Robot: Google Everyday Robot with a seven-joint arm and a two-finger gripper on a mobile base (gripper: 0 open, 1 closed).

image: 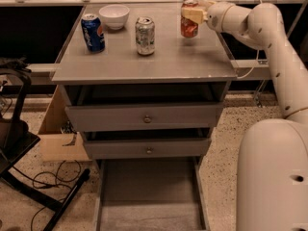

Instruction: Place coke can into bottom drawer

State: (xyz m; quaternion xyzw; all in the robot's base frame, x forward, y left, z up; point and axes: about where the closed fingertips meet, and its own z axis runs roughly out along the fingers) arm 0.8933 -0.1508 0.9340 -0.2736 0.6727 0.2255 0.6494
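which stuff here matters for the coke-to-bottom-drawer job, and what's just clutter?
Job:
- coke can, gripped by the claw at the cabinet top's back right
- bottom drawer, pulled open

Lying about:
- Pepsi can
- silver-green can
- white bowl
- upper knobbed drawers

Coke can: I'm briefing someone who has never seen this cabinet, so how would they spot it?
On the grey three-drawer cabinet's top, look to the back right corner. There the robot's hand grips the small red soda can, unlike the blue can and silver can standing free to its left.
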